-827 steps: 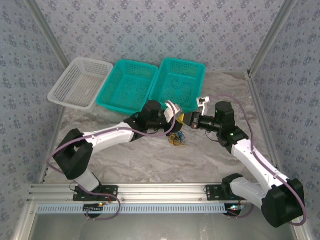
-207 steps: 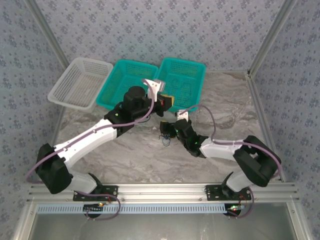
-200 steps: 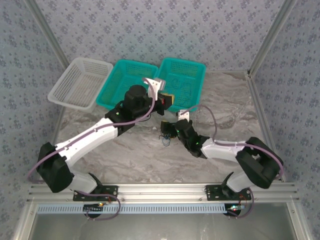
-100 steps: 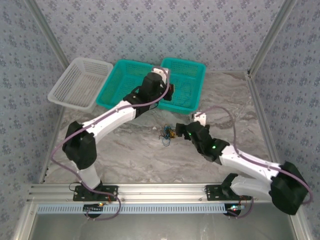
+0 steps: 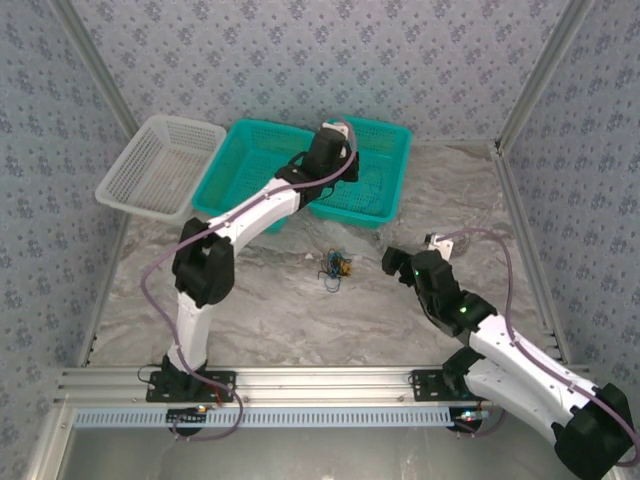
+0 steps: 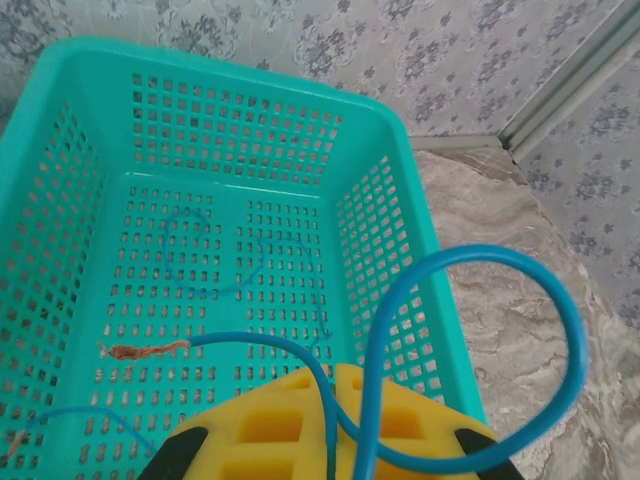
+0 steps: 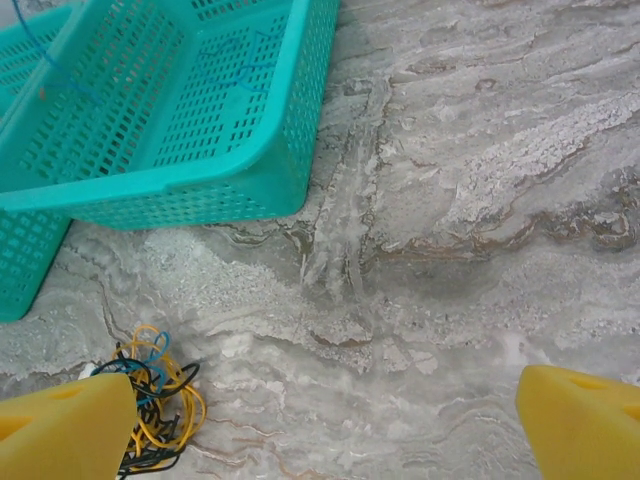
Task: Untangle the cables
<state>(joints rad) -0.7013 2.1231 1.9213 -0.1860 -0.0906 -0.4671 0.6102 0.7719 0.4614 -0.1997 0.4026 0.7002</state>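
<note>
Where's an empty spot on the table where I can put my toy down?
Bare table lies right of the right teal basket, up to the wall. More lies between the cable knot and the near rail. It's crowded along the back-left, where three baskets sit together, and around the knot beside the right tool.

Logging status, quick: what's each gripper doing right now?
Left gripper: closed, holding a blue cable.
Right gripper: open, empty.

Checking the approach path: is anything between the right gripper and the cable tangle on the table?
Nothing visible. The open right gripper sits beside the cable tangle with only table between them; the teal basket stands farther off, clear of that path.
</note>
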